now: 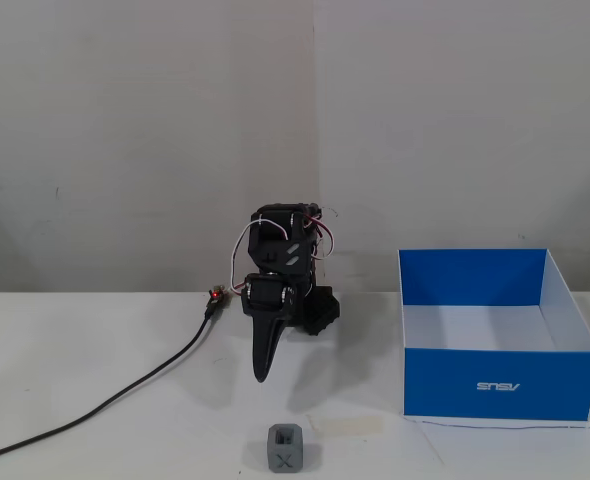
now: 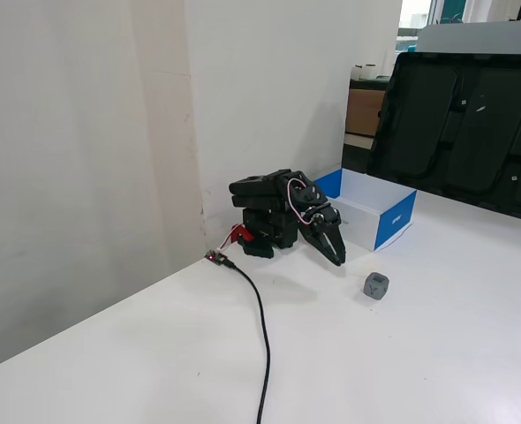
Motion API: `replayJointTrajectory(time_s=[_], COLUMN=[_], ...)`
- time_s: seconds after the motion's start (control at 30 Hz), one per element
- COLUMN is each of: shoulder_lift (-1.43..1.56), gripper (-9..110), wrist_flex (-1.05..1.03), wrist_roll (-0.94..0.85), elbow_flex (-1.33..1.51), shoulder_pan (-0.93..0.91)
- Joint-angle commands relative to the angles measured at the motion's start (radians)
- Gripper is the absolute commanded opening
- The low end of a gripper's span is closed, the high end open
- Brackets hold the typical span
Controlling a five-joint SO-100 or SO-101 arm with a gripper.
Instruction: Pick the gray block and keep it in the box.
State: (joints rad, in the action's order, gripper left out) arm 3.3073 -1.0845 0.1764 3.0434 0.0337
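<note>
In a fixed view that faces the arm head-on, a black cable (image 1: pixel 125 388) runs from the lower left edge across the white table (image 1: pixel 95 330) up to a small connector with a red light (image 1: pixel 215 295) beside the arm's base. The black arm (image 1: pixel 280 265) sits folded low against the pale wall, with red and white wires looping over its upper joints. Its hand (image 1: pixel 261 372) hangs down in front, tapering to a point just above the table; the fingers lie together with no gap showing between them, and nothing is held.

Below and slightly right of the hand's tip, near the bottom edge of this view, the gray block (image 1: pixel 286 449) rests on the table, apart from the hand, its front face marked with an X. A pale strip of tape (image 1: pixel 347 426) lies just to its right. Farther right stands the box (image 1: pixel 495 385), its front and back walls blue and its sides and floor white, open at the top with nothing visible in it, a small white logo upside down on its near wall.

In the other fixed view, from the side, the cable (image 2: pixel 262 340) comes in from the bottom, the folded arm (image 2: pixel 274 212) points its hand (image 2: pixel 337 258) down toward the right, the gray block (image 2: pixel 376 285) lies on the table a little beyond the fingertips, and the box (image 2: pixel 380 216) stands behind them.
</note>
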Motion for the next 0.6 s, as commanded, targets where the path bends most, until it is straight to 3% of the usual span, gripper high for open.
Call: replayJointTrajectory(time_s=[0.0, 0.33, 0.57], shoulder_lift=[0.121, 0.121, 0.121], gripper=[0, 0, 0], wrist_flex=[-0.003, 0.037, 0.041], wrist_roll=[0.005, -0.011, -0.003], elbow_flex=[0.008, 0.018, 0.02], shoulder_pan=[-0.005, 0.138, 0.14])
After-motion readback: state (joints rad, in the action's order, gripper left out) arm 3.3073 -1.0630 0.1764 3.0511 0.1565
